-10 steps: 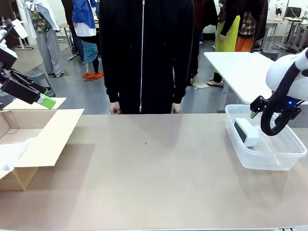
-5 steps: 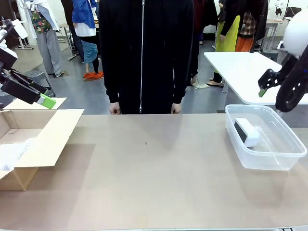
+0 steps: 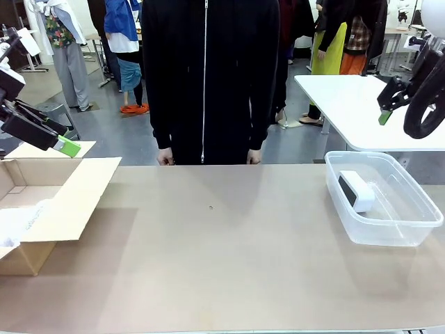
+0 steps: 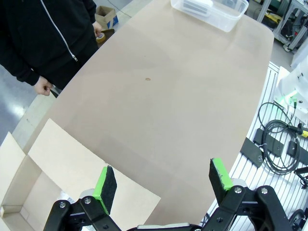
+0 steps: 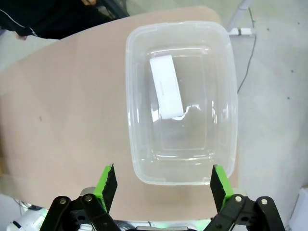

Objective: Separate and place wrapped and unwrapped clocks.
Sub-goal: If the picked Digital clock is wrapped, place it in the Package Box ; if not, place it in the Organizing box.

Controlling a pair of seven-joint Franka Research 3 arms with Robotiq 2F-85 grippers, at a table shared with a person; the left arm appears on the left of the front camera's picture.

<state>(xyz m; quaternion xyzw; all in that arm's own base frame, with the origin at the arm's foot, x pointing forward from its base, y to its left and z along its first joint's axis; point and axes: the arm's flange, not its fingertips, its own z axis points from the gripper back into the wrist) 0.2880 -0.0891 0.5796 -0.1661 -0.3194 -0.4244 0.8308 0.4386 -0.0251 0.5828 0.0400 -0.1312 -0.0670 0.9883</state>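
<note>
You have one smooth white rounded clock (image 3: 357, 191) with a dark face lying in the clear plastic tub (image 3: 410, 229) at 3 o'clock; both grippers (image 4: 162, 185) (image 5: 163, 182) gape wide, empty.

Robotics lab, probably a shared open hall

People (image 3: 337, 35) are standing among white tables (image 3: 351, 104) on grey flooring; cables (image 4: 279, 149) are lying beside the aluminium bench frame (image 4: 255, 159).

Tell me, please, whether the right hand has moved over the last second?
Yes. The right hand has risen, open, from just over the clear bin to well above it.
</note>
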